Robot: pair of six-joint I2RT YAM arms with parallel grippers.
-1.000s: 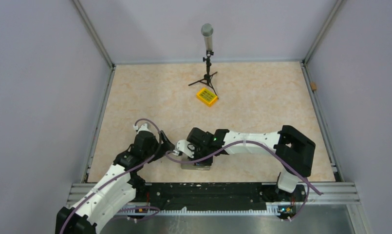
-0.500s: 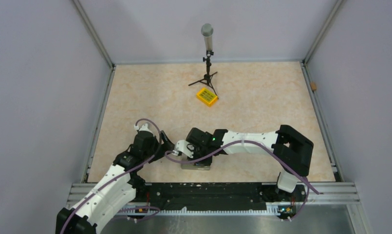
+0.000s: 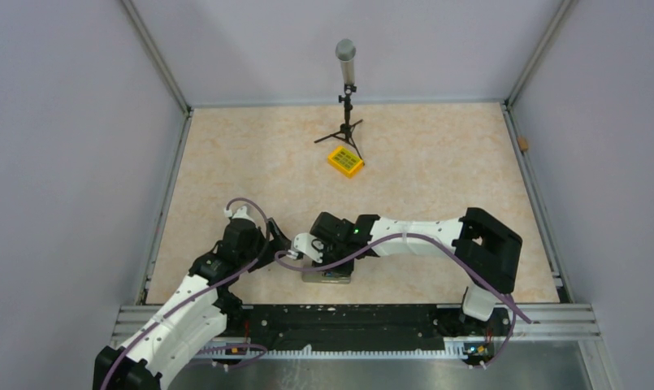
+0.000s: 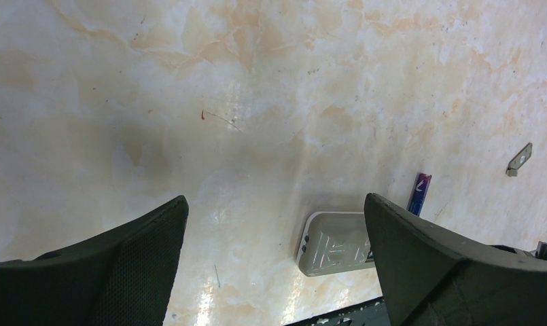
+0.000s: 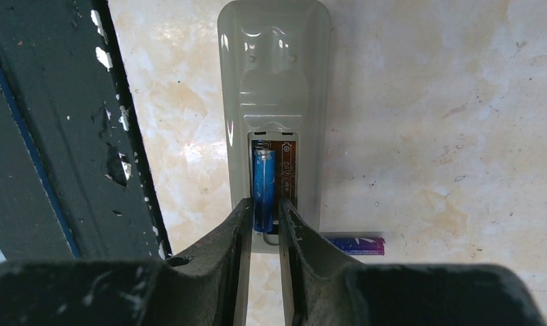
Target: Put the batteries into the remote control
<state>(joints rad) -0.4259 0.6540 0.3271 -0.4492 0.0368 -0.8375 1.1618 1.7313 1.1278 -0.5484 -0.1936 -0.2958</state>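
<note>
The remote control [image 5: 274, 81] lies back-up near the table's front edge with its battery bay open. One blue battery [image 5: 263, 180] lies in the left slot of the bay. My right gripper [image 5: 263, 207] has its fingers slightly open just over the near end of that battery. A second blue-and-purple battery [image 5: 355, 244] lies on the table beside the remote's near end. My left gripper [image 4: 276, 200] is open wide and empty, just left of the remote [image 4: 331, 241]. It also sees the loose battery [image 4: 420, 192]. In the top view the right gripper [image 3: 311, 253] covers most of the remote [image 3: 327, 278].
A yellow square box [image 3: 345, 161] and a microphone stand [image 3: 348, 89] are at the back middle. The black rail [image 5: 53, 136] runs along the front edge right beside the remote. A small metal clip [image 4: 520, 159] lies on the table.
The right arm has shifted very slightly to the left. The left arm and the remote have not moved.
</note>
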